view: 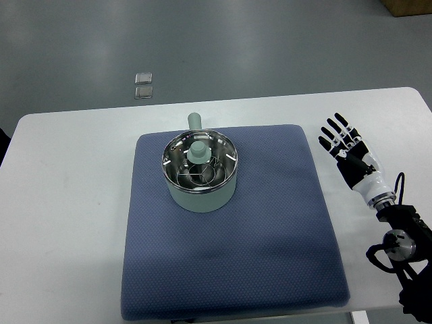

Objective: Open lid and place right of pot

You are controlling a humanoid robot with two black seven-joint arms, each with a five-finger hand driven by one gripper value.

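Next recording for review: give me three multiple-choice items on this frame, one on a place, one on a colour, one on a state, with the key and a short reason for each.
1. Where does the pale green pot with the short handle stand?
A. on the blue mat
B. on the bare white table
C. on the floor

2. What colour is the knob on the glass lid?
A. red
B. black
C. pale green

3. How is the right robot hand?
A. closed on the lid knob
B. open, fingers spread, holding nothing
C. closed on the pot handle

Key: 1 A, the pot sits on the square blue mat on the white table; 2 C, the knob matches the pot's pale green; 3 B, the hand is held above the table right of the mat, apart from the pot.
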